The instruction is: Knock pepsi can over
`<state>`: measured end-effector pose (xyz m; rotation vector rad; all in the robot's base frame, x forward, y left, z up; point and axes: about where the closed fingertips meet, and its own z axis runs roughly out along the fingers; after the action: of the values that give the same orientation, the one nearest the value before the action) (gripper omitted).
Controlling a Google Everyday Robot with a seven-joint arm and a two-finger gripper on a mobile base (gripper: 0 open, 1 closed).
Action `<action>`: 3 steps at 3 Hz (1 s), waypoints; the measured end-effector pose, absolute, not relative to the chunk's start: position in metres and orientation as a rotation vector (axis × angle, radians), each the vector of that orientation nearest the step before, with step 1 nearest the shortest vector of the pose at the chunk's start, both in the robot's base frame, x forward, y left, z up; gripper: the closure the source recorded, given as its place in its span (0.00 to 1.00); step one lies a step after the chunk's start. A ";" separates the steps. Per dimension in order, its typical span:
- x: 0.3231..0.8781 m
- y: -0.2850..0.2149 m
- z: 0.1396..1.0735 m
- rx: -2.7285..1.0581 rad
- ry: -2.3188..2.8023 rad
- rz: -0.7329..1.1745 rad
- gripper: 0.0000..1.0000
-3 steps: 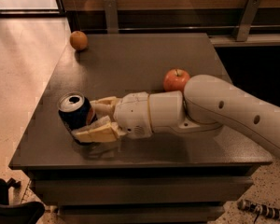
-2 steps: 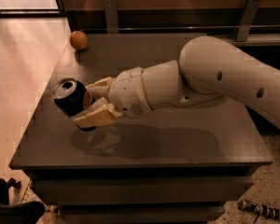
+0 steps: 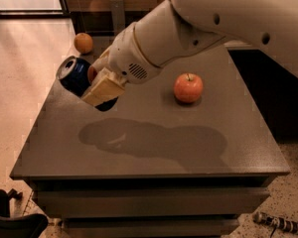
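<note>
The pepsi can (image 3: 75, 76) is dark navy blue with a silver top. It is tilted, its top facing up and left, and is held clear above the grey table (image 3: 154, 148). My gripper (image 3: 97, 81) is shut on the can from the right, its cream fingers (image 3: 105, 87) across the can's lower side. The can's shadow lies on the tabletop below it. My white arm reaches in from the upper right.
A red apple (image 3: 188, 88) sits on the table right of the gripper. An orange (image 3: 83, 42) sits near the table's far left corner. The table's left edge drops to a pale floor. A dark object (image 3: 10, 217) lies on the floor at bottom left.
The can was upright on the table in my gripper. It has been lifted off the surface and tilted. The arm has risen, and the apple now shows.
</note>
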<state>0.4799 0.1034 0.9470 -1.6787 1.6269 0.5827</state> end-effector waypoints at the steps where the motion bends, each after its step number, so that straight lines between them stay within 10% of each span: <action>1: 0.484 0.111 0.929 -1.796 1.803 0.422 1.00; 3: 0.487 0.089 0.870 -1.942 2.045 0.017 1.00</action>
<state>0.4871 0.0887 0.8702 -1.9416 2.0453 0.0174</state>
